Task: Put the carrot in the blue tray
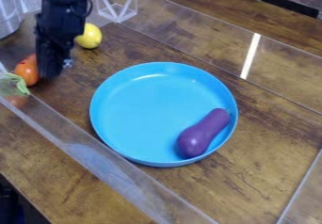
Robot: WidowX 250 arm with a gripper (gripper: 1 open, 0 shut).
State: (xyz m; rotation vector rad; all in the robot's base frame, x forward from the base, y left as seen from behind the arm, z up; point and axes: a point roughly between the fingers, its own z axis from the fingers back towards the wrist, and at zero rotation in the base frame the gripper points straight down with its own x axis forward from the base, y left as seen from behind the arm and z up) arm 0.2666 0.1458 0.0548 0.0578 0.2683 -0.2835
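The carrot (24, 72) lies at the far left of the wooden table, orange with its green top (13, 87) pointing toward the near edge. My gripper (51, 70) hangs just to the carrot's right on a black arm, pointing steeply down with its jaws shut. I cannot see anything between the fingers, and the carrot seems to rest on the table. The blue tray (145, 101) sits in the middle, to the right of the gripper, a wide round dish with a raised rim.
A purple eggplant (204, 132) lies inside the tray near its right rim. A yellow lemon (88, 37) sits behind the arm. A clear plastic stand (120, 4) is at the back, and the table's front edge (75, 152) runs diagonally at the lower left.
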